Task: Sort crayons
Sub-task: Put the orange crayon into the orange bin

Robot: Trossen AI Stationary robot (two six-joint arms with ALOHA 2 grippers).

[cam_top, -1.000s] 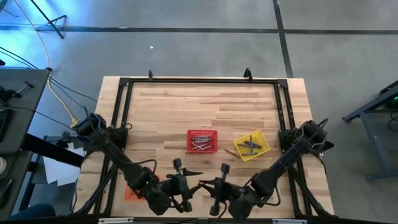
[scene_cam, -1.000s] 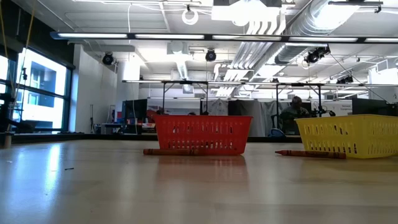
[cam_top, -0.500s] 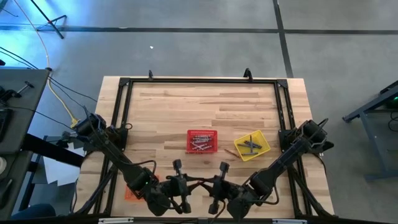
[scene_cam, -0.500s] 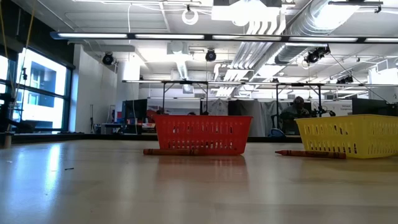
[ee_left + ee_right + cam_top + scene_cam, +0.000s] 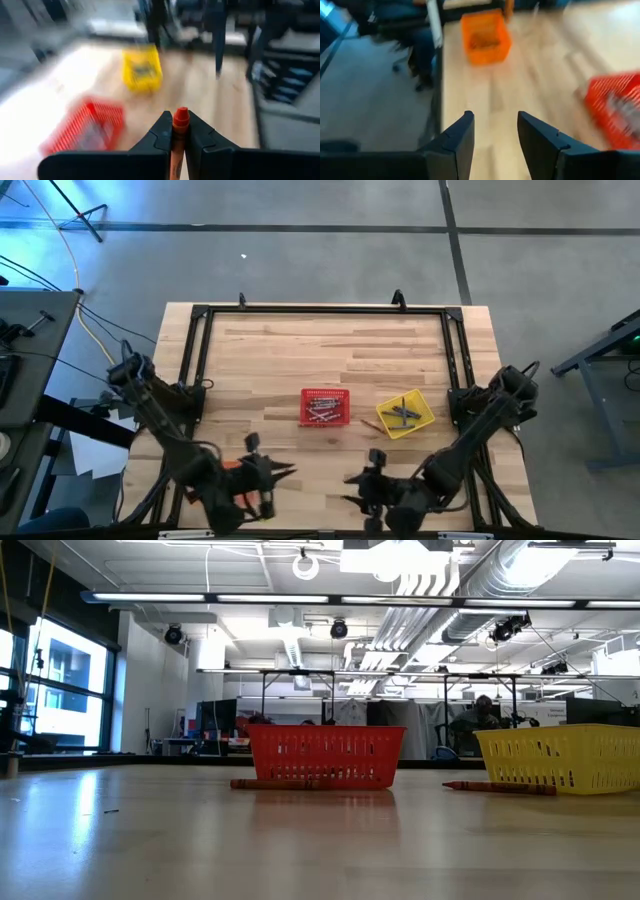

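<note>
My left gripper [image 5: 288, 472] is near the table's near edge, left of middle, shut on an orange crayon [image 5: 177, 150]. My right gripper [image 5: 347, 488] faces it from the right, open and empty; its fingers show apart in the right wrist view [image 5: 495, 132]. A red basket [image 5: 326, 407] and a yellow basket [image 5: 405, 415] with several crayons in them stand mid-table. One crayon [image 5: 275, 783] lies on the table before the red basket. Another crayon [image 5: 498, 787] lies before the yellow one. My left gripper pinches the orange crayon between its two fingers [image 5: 160, 135]. The crayon lies along the fingers, and its tip [image 5: 180, 115] sticks out just past the fingertips. The fingers point about level toward the table's right side. The crayon is clear of the table.
An orange basket [image 5: 485, 37] stands at the near left, mostly under my left arm in the high view. A black frame [image 5: 320, 310] runs round the table's far and side edges. People sit in the room beyond the table.
My two grippers stood tip to tip at the middle of the near edge. They have drawn apart, the left toward the table's left edge with the crayon, the right toward the right edge. The baskets and loose crayons have stayed put.
</note>
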